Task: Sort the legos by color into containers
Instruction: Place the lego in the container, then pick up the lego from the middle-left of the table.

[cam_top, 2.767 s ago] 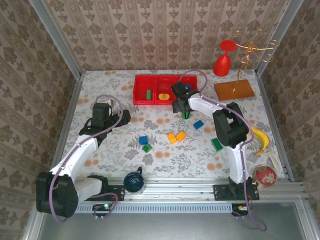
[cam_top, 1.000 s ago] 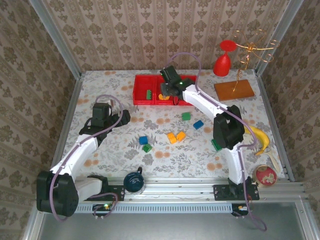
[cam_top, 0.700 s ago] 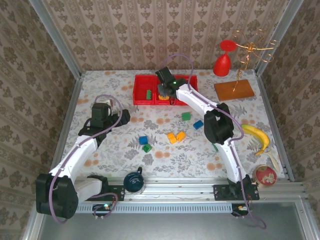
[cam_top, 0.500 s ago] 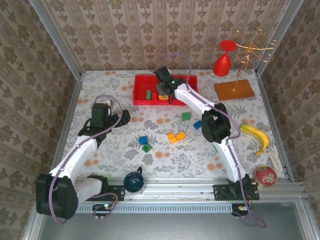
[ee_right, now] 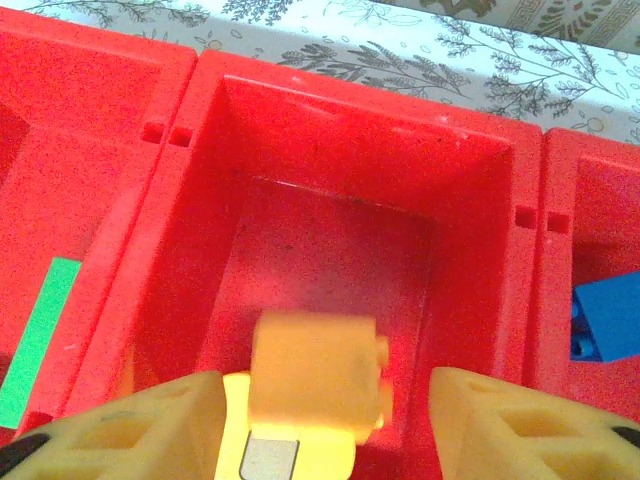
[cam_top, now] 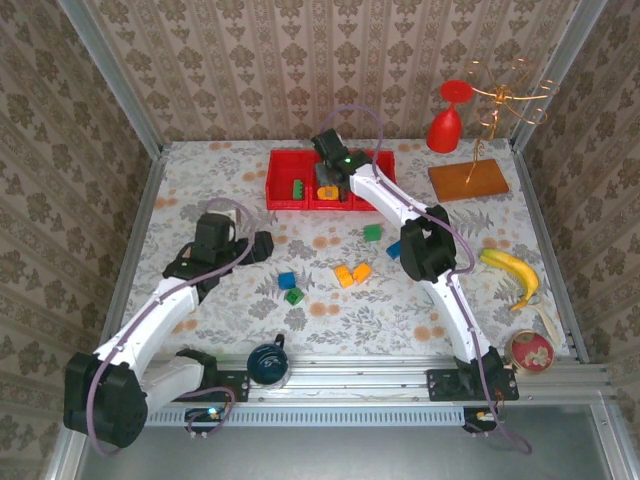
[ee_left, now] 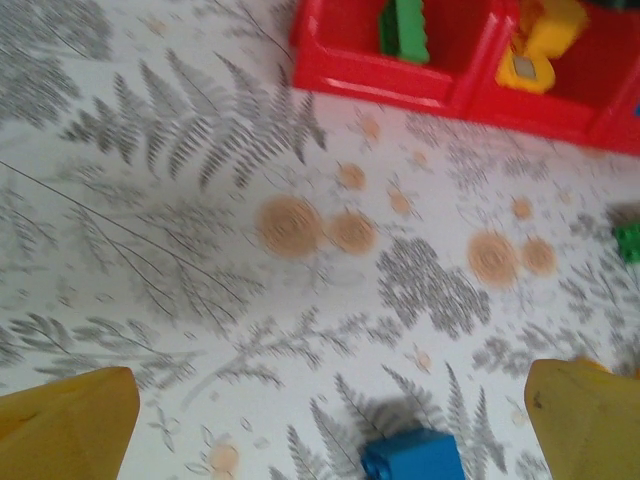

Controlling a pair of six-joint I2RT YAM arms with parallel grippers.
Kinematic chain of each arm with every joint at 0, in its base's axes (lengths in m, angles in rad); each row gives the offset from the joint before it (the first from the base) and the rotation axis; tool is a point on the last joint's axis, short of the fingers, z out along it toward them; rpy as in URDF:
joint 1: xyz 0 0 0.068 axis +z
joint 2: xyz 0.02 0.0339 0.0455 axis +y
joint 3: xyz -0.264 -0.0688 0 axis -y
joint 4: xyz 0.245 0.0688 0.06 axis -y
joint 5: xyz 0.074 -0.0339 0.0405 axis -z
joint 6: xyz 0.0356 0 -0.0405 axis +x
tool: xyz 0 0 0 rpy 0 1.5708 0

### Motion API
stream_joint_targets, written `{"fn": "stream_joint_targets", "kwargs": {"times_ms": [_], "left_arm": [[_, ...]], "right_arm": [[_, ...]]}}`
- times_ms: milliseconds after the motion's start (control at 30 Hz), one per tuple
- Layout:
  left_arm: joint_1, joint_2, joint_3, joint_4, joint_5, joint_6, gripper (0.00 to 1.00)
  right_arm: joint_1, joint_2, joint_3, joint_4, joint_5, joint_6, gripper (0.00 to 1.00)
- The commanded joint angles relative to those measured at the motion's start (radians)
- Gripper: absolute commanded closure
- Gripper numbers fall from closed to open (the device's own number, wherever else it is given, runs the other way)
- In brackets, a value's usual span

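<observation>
The red containers tray point(cam_top: 300, 207) sits at the back of the table. My right gripper point(cam_top: 331, 178) hangs over its middle compartment point(ee_right: 330, 230), jaws open. An orange-yellow lego point(ee_right: 318, 385) lies blurred between the fingers, clear of the right finger point(ee_right: 500, 425), above another yellow piece point(ee_right: 270, 452). A green lego point(ee_right: 35, 340) is in the left compartment and a blue one point(ee_right: 605, 325) in the right. My left gripper point(cam_top: 262, 245) is open well above the table, with a blue lego point(ee_left: 412, 458) just ahead between its fingers point(ee_left: 65, 425).
Loose legos lie mid-table: blue point(cam_top: 287, 281), green point(cam_top: 294, 296), an orange pair point(cam_top: 351, 273), green point(cam_top: 373, 232). A banana point(cam_top: 510, 275), round tin point(cam_top: 530, 350), brown board with wire stand point(cam_top: 468, 180) and red goblet point(cam_top: 447, 120) are at right; a dark cup point(cam_top: 268, 362) stands near front.
The right gripper carried the orange-yellow lego from the table to the middle compartment and its jaws have parted. The left arm has swung right toward the blue lego.
</observation>
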Motion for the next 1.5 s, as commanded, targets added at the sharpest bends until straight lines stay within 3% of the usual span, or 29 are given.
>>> {"fn": "stream_joint_targets", "kwargs": {"times_ms": [0,400,700,800,900,1200,1467], "left_arm": [[-0.057,-0.024,-0.015,-0.076,-0.029,-0.059,0.00],[-0.255,-0.056,-0.036,-0.218,-0.071,-0.146,0.00],[-0.378,0.025,-0.051,-0.226,-0.076,-0.159,0.01],[-0.413,0.083,-0.044,-0.198,-0.073,-0.147,0.05],[-0.434,0.140,-0.039,-0.158,-0.051,-0.119,0.13],[-0.443,0.260,0.004,-0.126,-0.044,0.010,0.20],[-0.443,0.330,0.011,-0.070,-0.037,0.042,0.26]], "right_arm": [[-0.004,0.021,0.053,-0.032,0.021,-0.015,0.39],[-0.001,-0.084,0.014,-0.082,0.020,0.008,0.24],[0.006,-0.290,-0.264,-0.041,0.025,0.100,0.11],[0.006,-0.374,-0.387,-0.017,0.036,0.139,0.07],[0.006,-0.454,-0.509,0.008,0.049,0.176,0.04],[0.007,-0.661,-0.793,0.044,0.094,0.272,0.00],[0.006,-0.791,-0.935,0.033,0.165,0.321,0.00]]}}
